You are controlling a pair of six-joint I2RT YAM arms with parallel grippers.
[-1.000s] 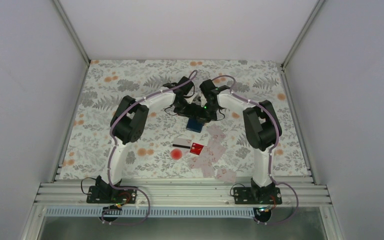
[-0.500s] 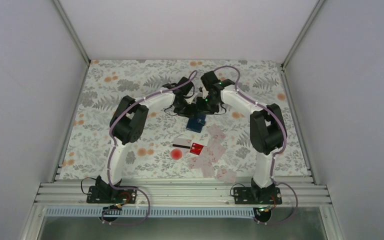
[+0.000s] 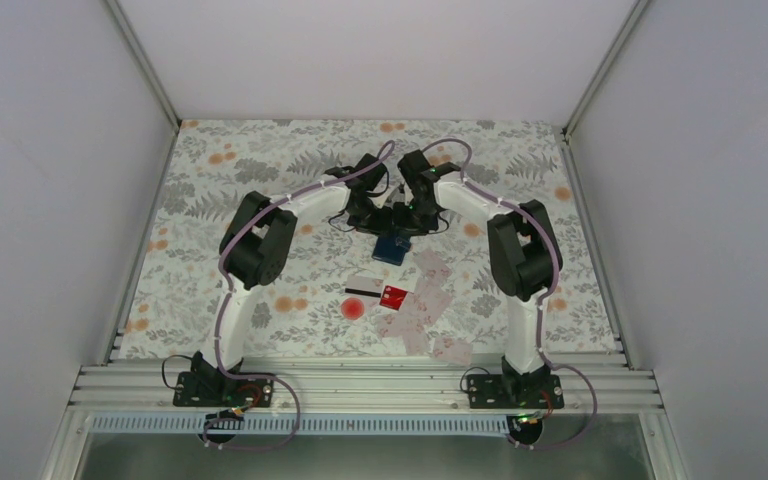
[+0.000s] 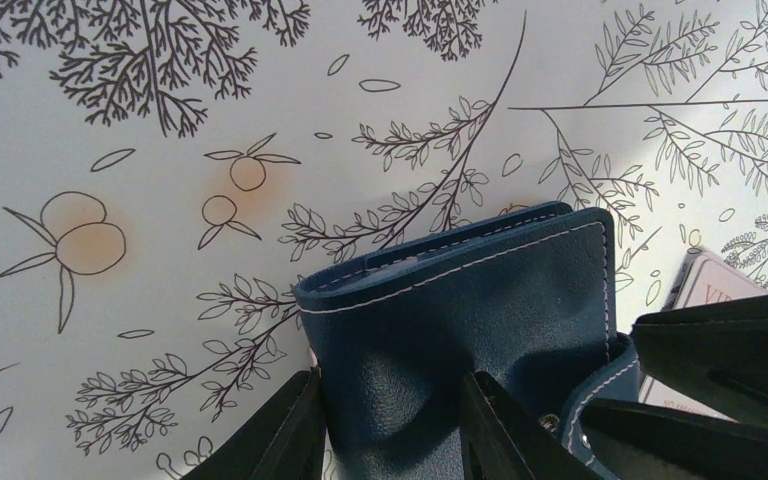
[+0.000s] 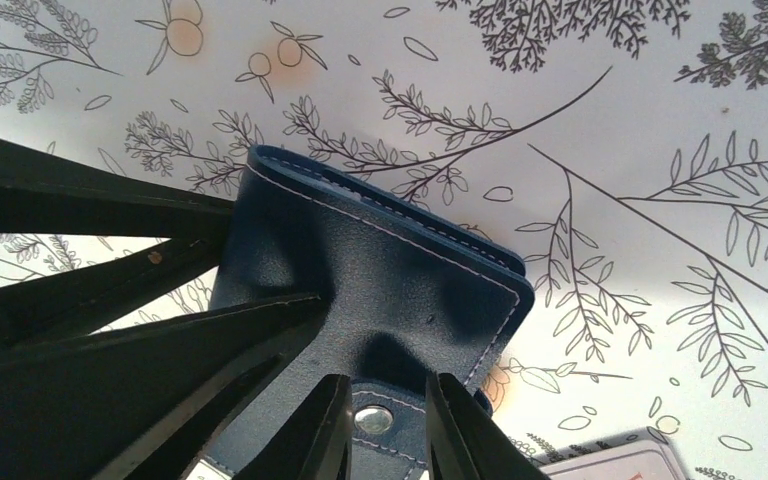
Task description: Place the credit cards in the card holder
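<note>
The dark navy card holder [image 3: 392, 247] lies closed on the floral cloth at the table's middle, with both grippers meeting over its far end. My left gripper [image 4: 395, 435] is shut on the holder's body [image 4: 460, 300], and the leather dents between its fingers. My right gripper [image 5: 380, 430] is part open at the holder's snap tab [image 5: 374, 420], one finger on each side of the metal snap. The credit cards lie loose nearer the arm bases: a white one with a black stripe [image 3: 363, 287], a red one [image 3: 394, 295] and several pale pink ones [image 3: 430, 298].
A pale card's corner shows beside the holder in the left wrist view [image 4: 700, 285] and in the right wrist view [image 5: 615, 460]. White walls enclose the table on three sides. An aluminium rail [image 3: 360, 385] runs along the near edge.
My right arm lifted and swung its elbow outward, then came back down; its gripper stayed at the holder's far end. The left arm, holder and cards kept their places.
</note>
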